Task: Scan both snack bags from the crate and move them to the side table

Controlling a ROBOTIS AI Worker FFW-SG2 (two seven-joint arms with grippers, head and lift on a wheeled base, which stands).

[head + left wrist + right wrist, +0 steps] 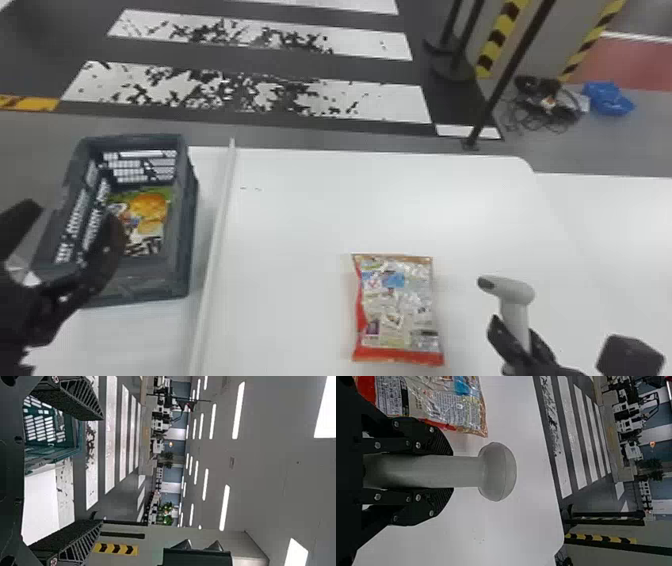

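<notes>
Head view, left gripper: the black left gripper [71, 214] is at the crate's near left part, its fingers spread wide and empty; one finger overlaps the crate opening, and whether it touches the crate cannot be told.
Crate: the dark grey plastic crate with slotted walls [186, 225] lies mostly beyond and to the right of the left gripper.
Bag in crate: a flat green, yellow and white snack bag [150, 207] lies on the crate floor, ahead and to the right of the left gripper's fingers.
Divider: a raised white strip [215, 240] runs to the right of the left gripper and the crate.
Right gripper: the black right gripper [517, 331] is closed around the handle of the light grey handheld scanner [517, 291]; the scanner's head sits above the fingers, its dark window facing left.
Bag on table: a red and silver printed snack bag [397, 305] lies flat on the smooth white table [290, 215], left of the right gripper, apart from it.
Left wrist view, finger gap: the left gripper [101, 470] has its ribbed fingers far apart, the crate showing near one of them.
Right wrist view, grip: the right gripper [452, 471] has a finger on each side of the scanner's handle; the red and silver bag shows past one finger.
</notes>
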